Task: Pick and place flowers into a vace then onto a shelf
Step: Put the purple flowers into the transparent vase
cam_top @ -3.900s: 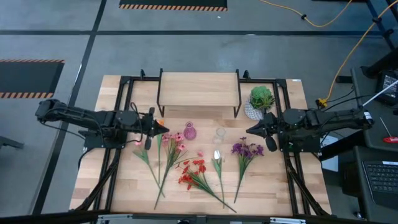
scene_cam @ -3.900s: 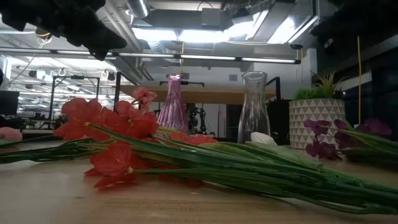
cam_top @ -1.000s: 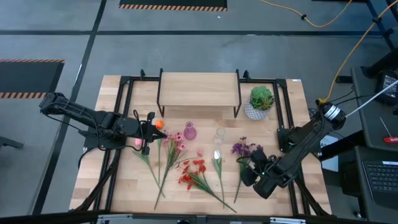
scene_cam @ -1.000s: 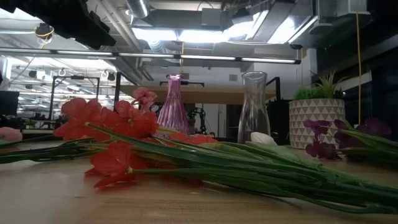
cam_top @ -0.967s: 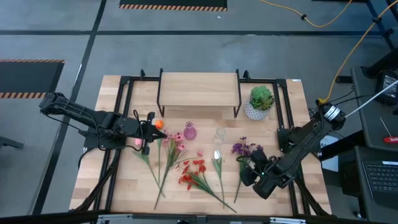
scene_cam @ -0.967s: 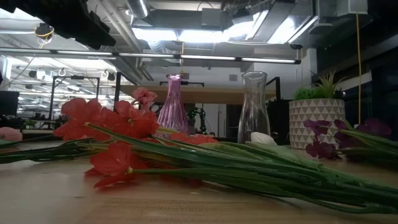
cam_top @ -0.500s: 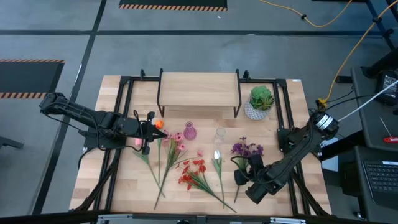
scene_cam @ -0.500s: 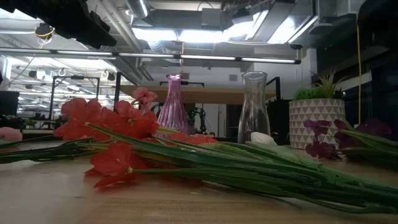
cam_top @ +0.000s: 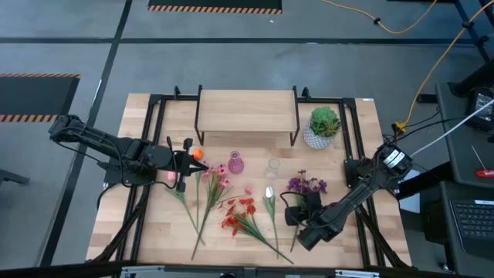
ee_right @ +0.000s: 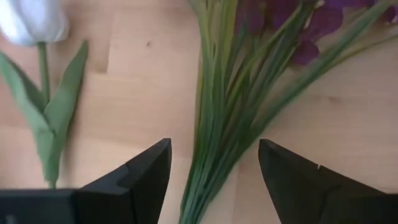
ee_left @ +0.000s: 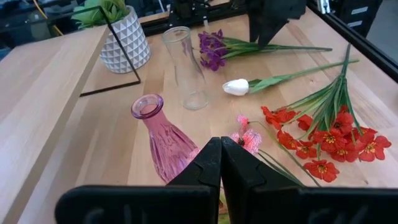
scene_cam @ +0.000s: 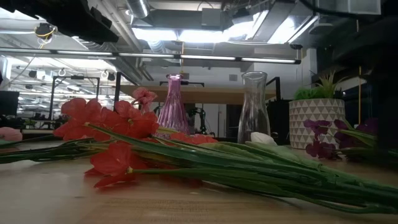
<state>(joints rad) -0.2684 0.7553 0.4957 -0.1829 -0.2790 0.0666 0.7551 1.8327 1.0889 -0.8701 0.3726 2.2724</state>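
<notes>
The flowers lie flat on the table: a purple sprig [cam_top: 307, 185], a white bud [cam_top: 269, 193], a red cluster [cam_top: 241, 212], pink blossoms [cam_top: 218, 171] and an orange tulip [cam_top: 197, 154]. My right gripper [cam_top: 295, 217] is open above the purple sprig's green stems [ee_right: 217, 124], one finger on either side of them, touching nothing. My left gripper [cam_top: 187, 159] is shut at the table's left, beside the orange tulip. A pink vase [cam_top: 235, 164] and a clear vase [cam_top: 272, 167] stand upright in front of the shelf [cam_top: 247, 112]. My left gripper is shut close to the orange tulip; I cannot tell whether it touches the tulip or its stem. In the left wrist view nothing shows plainly between the shut fingers [ee_left: 211, 168].
A spiky green plant in a white pot [cam_top: 324, 127] stands at the far right, next to the shelf. The red cluster's long stems [scene_cam: 249, 171] cross the table's near middle. Black frame rails [cam_top: 154, 123] run along both sides of the table.
My right gripper has come down toward the table and moved toward its near edge, rolling its wrist, until its open fingers stand over the purple sprig's stems. The flowers have kept still.
</notes>
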